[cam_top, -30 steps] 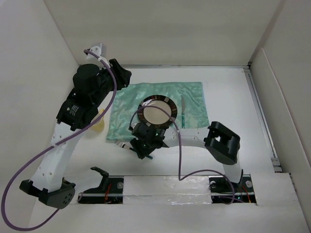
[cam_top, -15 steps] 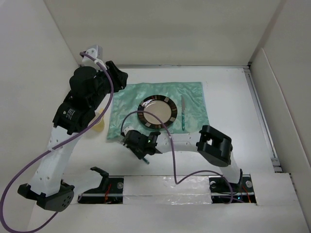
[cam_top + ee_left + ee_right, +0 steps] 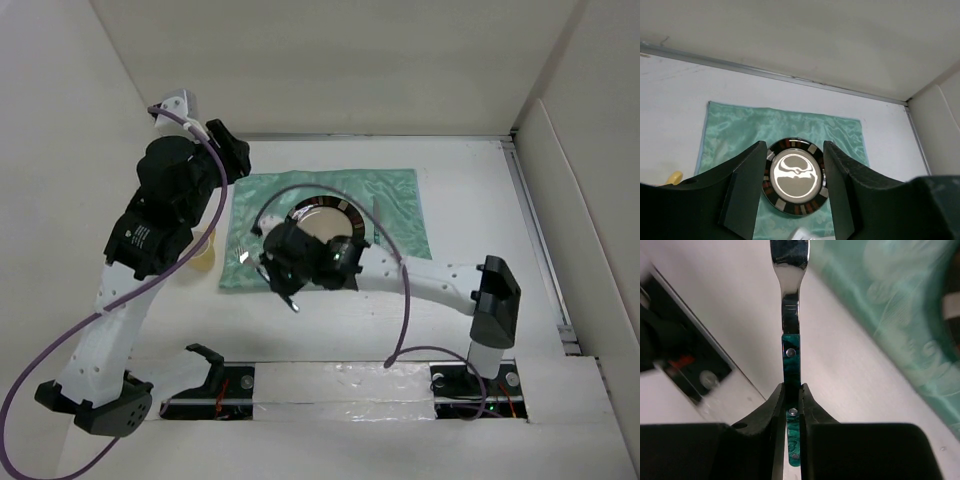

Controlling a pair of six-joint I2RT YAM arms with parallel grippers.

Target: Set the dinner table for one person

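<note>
Wrist camera, unlike overhead, shows right hand (image 3: 791,388) clamping green-handled utensil (image 3: 791,347); left hand (image 3: 793,150) is partly open.

The dinner table (image 3: 470,200) is matte white. The placemat (image 3: 735,130) is patterned green cloth with a satin sheen. The plate (image 3: 793,176) looks glossy. The utensil (image 3: 791,340) is polished metal with a marbled green, riveted handle.

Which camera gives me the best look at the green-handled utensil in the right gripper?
Right wrist: the green-handled utensil is centred, its handle clamped by the right gripper. Top external shows only its two ends beside that gripper; left wrist does not clearly show it.
</note>
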